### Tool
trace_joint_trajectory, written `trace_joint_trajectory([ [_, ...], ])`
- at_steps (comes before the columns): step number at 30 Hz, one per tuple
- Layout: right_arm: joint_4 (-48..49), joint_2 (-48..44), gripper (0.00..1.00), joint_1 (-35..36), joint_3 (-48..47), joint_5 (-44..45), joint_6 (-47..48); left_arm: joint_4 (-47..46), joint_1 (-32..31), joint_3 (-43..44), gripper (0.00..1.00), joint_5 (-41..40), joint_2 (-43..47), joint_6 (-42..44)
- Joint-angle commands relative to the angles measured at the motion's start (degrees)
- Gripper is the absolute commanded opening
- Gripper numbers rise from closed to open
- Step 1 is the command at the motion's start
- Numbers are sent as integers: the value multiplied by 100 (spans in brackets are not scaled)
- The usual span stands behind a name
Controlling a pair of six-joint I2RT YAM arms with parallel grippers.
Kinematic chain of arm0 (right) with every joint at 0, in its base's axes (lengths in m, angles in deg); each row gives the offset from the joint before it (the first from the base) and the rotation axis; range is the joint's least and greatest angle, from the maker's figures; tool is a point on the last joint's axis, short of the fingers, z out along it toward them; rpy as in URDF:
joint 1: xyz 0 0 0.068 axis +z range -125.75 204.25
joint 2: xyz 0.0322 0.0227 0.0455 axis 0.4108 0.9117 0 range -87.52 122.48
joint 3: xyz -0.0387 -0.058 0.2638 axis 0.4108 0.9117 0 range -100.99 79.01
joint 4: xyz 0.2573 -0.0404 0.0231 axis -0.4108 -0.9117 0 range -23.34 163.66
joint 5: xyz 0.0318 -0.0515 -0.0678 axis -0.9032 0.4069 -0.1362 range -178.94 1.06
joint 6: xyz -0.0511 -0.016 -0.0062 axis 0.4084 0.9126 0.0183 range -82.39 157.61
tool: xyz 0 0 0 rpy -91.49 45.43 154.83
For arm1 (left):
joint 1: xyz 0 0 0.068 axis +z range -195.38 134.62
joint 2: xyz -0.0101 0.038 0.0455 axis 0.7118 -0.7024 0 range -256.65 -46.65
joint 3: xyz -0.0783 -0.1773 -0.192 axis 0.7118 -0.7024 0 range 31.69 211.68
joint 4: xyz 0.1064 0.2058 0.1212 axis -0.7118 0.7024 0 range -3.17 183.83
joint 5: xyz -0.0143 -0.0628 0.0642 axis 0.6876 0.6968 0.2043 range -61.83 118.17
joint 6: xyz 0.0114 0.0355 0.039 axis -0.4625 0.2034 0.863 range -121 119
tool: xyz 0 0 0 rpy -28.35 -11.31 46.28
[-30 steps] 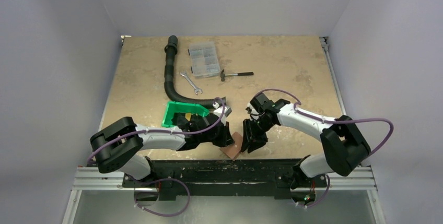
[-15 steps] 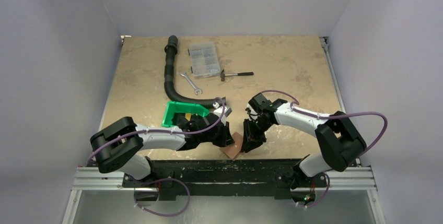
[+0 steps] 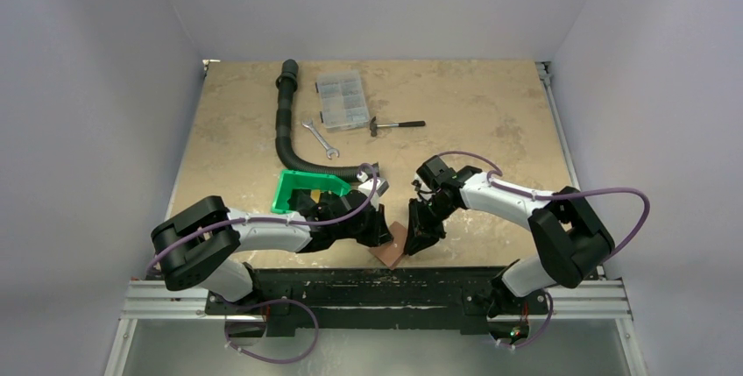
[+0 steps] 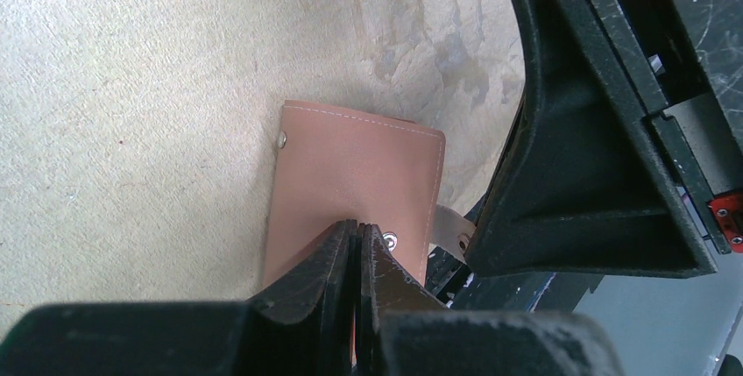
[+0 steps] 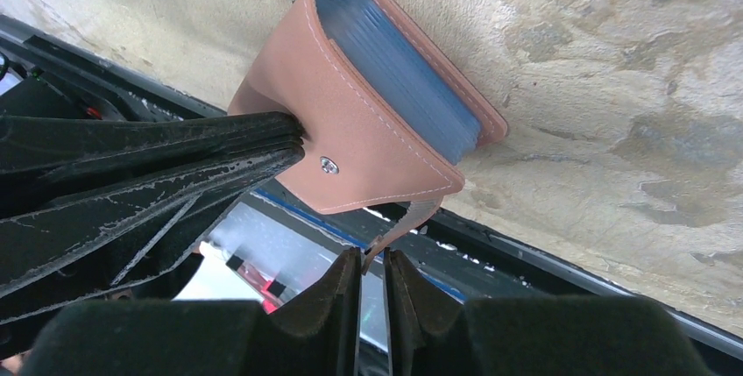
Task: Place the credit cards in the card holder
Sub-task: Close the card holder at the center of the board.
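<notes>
Card holder [image 4: 350, 166], pinched by left end effector [image 4: 357, 229]

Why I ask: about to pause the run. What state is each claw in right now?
Left claw: closed on the card holder.
Right claw: nearly closed around the holder's strap; a firm grip cannot be told.

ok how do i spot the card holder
Look at the near edge of the table, just right of the green bin. The card holder is between the left hand and the right hand: small, flat, reddish-brown, grey-blue inside, unlike the bigger plastic bin.
</notes>
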Motion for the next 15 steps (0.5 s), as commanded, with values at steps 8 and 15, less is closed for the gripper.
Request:
trace_joint_trajectory([
  [8,94,9,25,27,69,-64,-41,695,-18,-214,0,100,-108,113],
  [15,178,-103,0,23,51,-67,-21,706,-17,-203,0,91,-108,113],
])
